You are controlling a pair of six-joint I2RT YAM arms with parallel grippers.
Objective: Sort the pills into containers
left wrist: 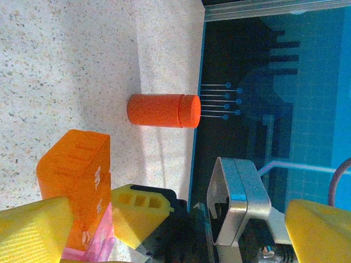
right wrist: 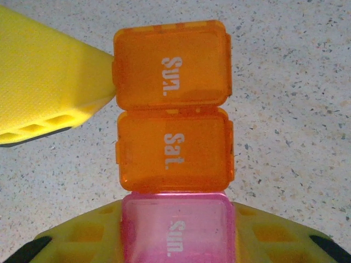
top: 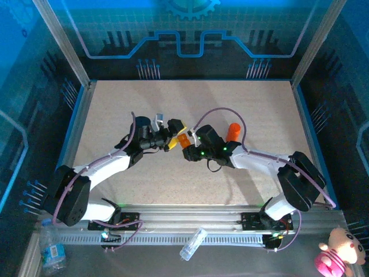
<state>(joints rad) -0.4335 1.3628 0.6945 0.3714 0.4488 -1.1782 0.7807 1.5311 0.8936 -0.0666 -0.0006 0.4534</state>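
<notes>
The right end effector [right wrist: 175,241] is clamping the orange-and-pink translucent plastic compartment strip [right wrist: 173,148]. The left end effector [top: 172,136], spread wide, is touching its closed far compartment. Sorting looks unstarted.

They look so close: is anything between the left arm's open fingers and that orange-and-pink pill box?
Nothing visible. One left finger reaches the pill box at its orange Sun. lid; the right fingers hold its pink end. The orange bottle stands apart.
</notes>
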